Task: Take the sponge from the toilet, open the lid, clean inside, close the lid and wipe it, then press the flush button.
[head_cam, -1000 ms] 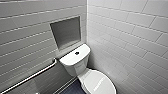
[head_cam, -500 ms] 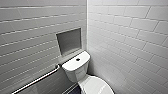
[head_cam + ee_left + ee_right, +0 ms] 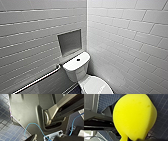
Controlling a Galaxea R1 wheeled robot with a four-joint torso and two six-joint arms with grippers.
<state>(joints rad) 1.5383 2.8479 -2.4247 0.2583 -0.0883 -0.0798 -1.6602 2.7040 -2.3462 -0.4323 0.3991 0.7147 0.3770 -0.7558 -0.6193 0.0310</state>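
The white toilet [image 3: 77,67] stands in the corner of the tiled walls, low in the head view. Its small dark flush button [image 3: 78,59] sits in the middle of the tank top. The lid [image 3: 96,86] lies down over the bowl, partly cut off by the picture's lower edge. The bright yellow sponge [image 3: 134,116] shows large in the right wrist view above the dark blue floor tiles. My right gripper [image 3: 126,139] is shut on the sponge, which is pinched at its narrow end. The left wrist view looks at the robot's own grey body.
A metal grab bar [image 3: 37,80] runs along the left wall beside the tank. A recessed niche [image 3: 70,42] sits in that wall above the tank. White tiled walls close in on both sides. A blue cable [image 3: 31,126] hangs over dark blue floor tiles [image 3: 7,130].
The whole head picture has shifted as the camera moved; the toilet now sits a little lower in it. The toilet itself has not moved.
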